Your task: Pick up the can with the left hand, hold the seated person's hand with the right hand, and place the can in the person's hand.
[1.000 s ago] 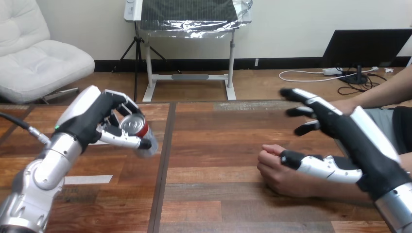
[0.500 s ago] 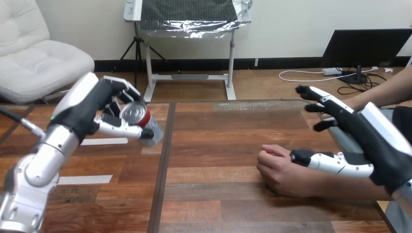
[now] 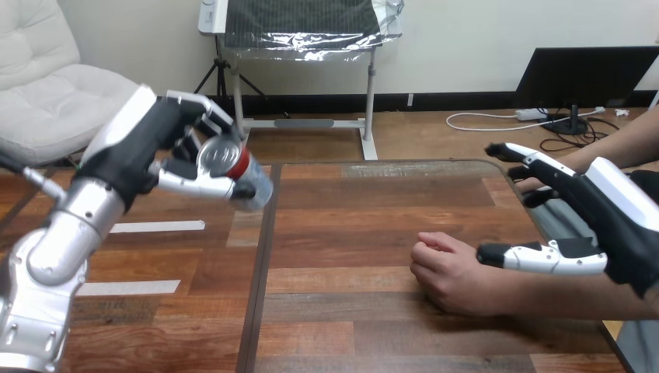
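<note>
Rising left hand (image 3: 144,151) is gripping can (image 3: 233,167) | person's hand (image 3: 447,272) is lying at 4 o'clock | right hand (image 3: 618,221) is hovering open, nearer

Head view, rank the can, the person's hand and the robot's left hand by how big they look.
1. left hand
2. person's hand
3. can, partly covered by the fingers curled round it, but plainly smallest
</note>
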`<state>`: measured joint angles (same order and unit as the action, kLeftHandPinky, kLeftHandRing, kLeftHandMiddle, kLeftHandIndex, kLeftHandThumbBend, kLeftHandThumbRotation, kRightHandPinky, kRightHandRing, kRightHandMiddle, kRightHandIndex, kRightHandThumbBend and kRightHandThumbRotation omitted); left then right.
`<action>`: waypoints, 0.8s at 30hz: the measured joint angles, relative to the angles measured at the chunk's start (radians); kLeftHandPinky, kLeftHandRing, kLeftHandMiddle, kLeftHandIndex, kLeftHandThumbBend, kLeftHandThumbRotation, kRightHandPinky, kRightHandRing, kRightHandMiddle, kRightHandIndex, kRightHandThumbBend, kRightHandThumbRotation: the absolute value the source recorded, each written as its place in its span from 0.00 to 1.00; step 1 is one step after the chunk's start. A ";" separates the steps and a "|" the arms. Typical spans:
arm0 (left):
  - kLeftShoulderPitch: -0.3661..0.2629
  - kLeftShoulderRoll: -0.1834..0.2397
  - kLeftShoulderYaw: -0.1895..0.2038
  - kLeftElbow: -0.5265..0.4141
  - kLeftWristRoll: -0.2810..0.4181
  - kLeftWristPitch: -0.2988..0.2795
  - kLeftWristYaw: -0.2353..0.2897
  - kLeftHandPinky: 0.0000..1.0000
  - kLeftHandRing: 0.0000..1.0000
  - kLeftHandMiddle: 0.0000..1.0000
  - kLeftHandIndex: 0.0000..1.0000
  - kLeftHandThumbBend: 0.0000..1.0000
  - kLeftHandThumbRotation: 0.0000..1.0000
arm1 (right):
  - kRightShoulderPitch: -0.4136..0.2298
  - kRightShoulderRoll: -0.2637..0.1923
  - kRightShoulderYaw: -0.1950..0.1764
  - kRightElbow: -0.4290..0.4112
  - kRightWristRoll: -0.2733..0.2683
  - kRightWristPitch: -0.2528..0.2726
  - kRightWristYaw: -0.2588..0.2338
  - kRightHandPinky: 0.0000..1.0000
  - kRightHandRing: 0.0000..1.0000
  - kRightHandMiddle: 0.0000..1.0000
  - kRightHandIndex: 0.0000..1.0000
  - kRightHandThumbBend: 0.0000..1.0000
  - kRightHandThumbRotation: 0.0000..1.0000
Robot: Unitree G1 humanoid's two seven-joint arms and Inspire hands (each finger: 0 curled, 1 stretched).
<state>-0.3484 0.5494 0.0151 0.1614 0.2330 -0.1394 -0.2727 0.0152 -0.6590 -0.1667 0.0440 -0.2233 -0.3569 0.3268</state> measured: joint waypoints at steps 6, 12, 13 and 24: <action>0.000 0.000 0.003 -0.064 -0.007 0.025 -0.012 0.25 0.30 0.36 0.41 0.65 0.00 | -0.036 -0.027 0.003 0.086 -0.032 -0.044 0.000 0.79 0.90 0.93 0.92 0.92 0.55; 0.000 -0.001 0.003 -0.106 -0.016 0.034 -0.018 0.24 0.30 0.36 0.40 0.64 0.00 | -0.059 -0.050 0.007 0.138 -0.055 -0.051 0.000 0.80 0.89 0.93 0.92 0.92 0.54; 0.000 -0.002 0.003 -0.113 -0.018 0.038 -0.020 0.24 0.30 0.36 0.40 0.64 0.00 | -0.061 -0.053 0.007 0.145 -0.057 -0.051 0.000 0.80 0.89 0.92 0.92 0.92 0.53; 0.001 -0.003 0.003 -0.150 -0.027 0.059 -0.030 0.24 0.30 0.36 0.40 0.63 0.00 | -0.101 -0.082 0.027 0.241 -0.095 -0.061 0.000 0.78 0.87 0.91 0.91 0.87 0.48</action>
<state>-0.3469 0.5461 0.0180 0.0109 0.2061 -0.0800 -0.3024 -0.0854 -0.7409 -0.1395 0.2849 -0.3188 -0.4183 0.3270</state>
